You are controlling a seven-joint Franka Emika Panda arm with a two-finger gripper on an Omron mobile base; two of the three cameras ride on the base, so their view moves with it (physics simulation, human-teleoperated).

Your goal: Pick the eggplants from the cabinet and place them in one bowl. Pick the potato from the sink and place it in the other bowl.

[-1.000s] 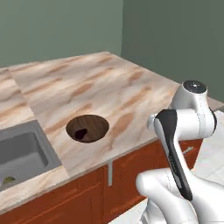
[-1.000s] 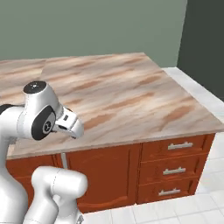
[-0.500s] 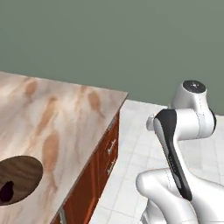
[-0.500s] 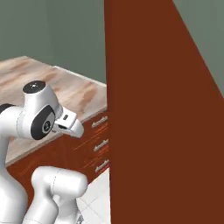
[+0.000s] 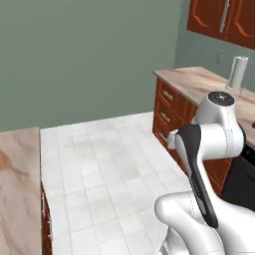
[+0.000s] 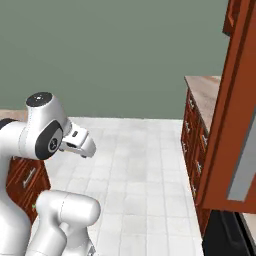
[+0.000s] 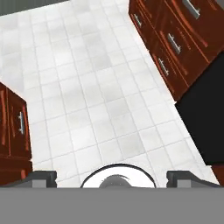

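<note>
A white tiled floor point(image 5: 109, 154) is seen in the middle of the room. Right of the floor, a marble surface point(image 5: 199, 79) is set on red-brown drawers point(image 5: 169, 107). A wall cabinet point(image 5: 221, 20) is hung above that surface. Above the floor, the gripper point(image 7: 111, 178) is held wide open, with nothing in it. A white roll point(image 5: 238, 72) is stood on the surface.
</note>
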